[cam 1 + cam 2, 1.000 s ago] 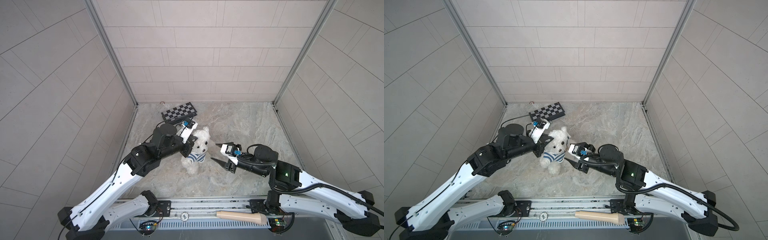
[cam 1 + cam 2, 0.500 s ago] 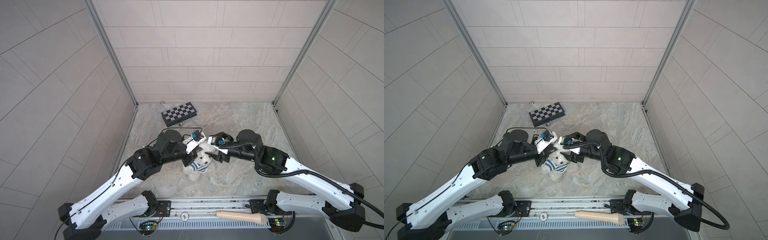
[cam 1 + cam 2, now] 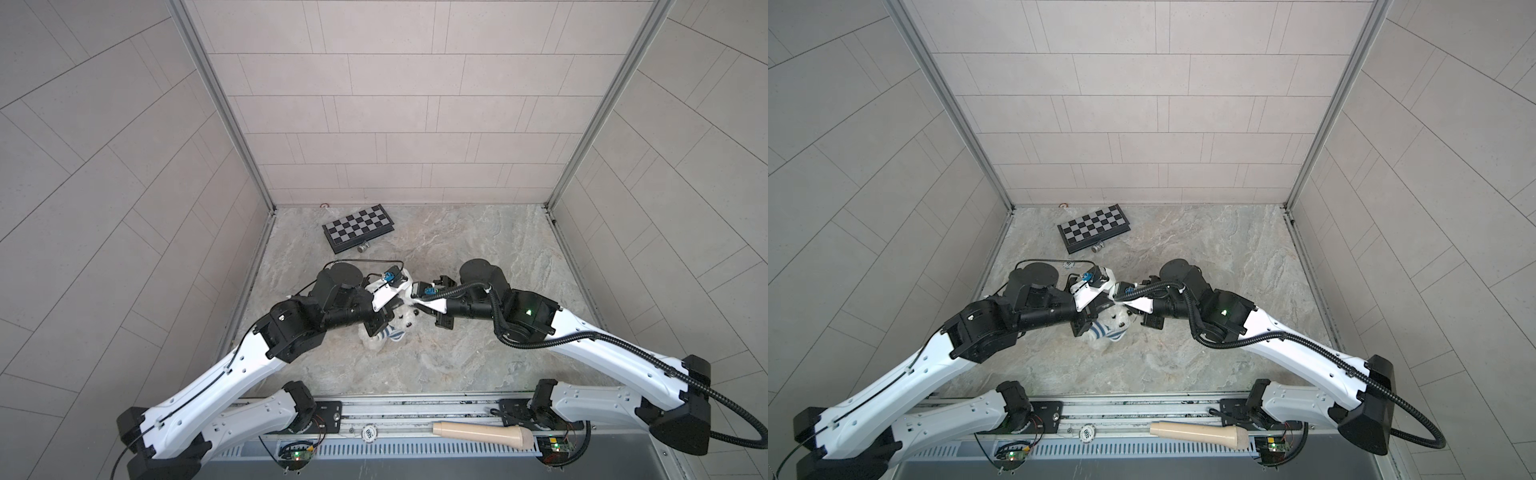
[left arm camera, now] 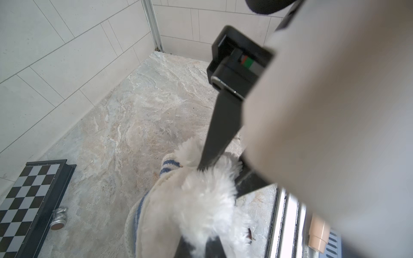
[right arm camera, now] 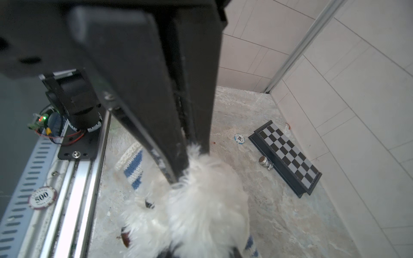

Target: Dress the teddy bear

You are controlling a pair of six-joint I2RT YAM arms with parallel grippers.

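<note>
**Teddy bear, white fluffy plush (image 3: pixel 402 321), between two grippers**

1. Rear left. A folded black-and-grey chequered chessboard (image 3: pixel 359 226) lies flat on the marble-patterned tabletop (image 3: pixel 478 249), near the back wall. A small silver metal piece (image 3: pixel 363 248) lies just beside its front edge. A blue-and-white poker chip marked 10 (image 5: pixel 239 138) lies near the board, apart from it.

2. Left gripper (image 4: pixel 202 246). It reaches in from the left. In the left wrist view its black tips are buried in white fur. The jaws are closed, clenched on the teddy bear.

3. Teddy bear. It is at the middle of the tabletop, in front of the chessboard and well apart from it. In both top views it sits directly between the two gripper heads, which hide most of its head. A blue-and-white striped knitted shirt (image 3: pixel 1100 331) sits on the torso. In the right wrist view one striped sleeve (image 5: pixel 131 167) stands out sideways. Whether the feet rest on the tabletop cannot be told.

4. Right gripper (image 5: pixel 190 167). It reaches in from the right. Its two black fingers stand apart, open around the bear's fur. The left wrist view shows one finger tip pressed into the fur.

5. Front right. A beige cylindrical handle (image 3: pixel 482 434) lies along the metal base rail (image 3: pixel 415 411).
</note>
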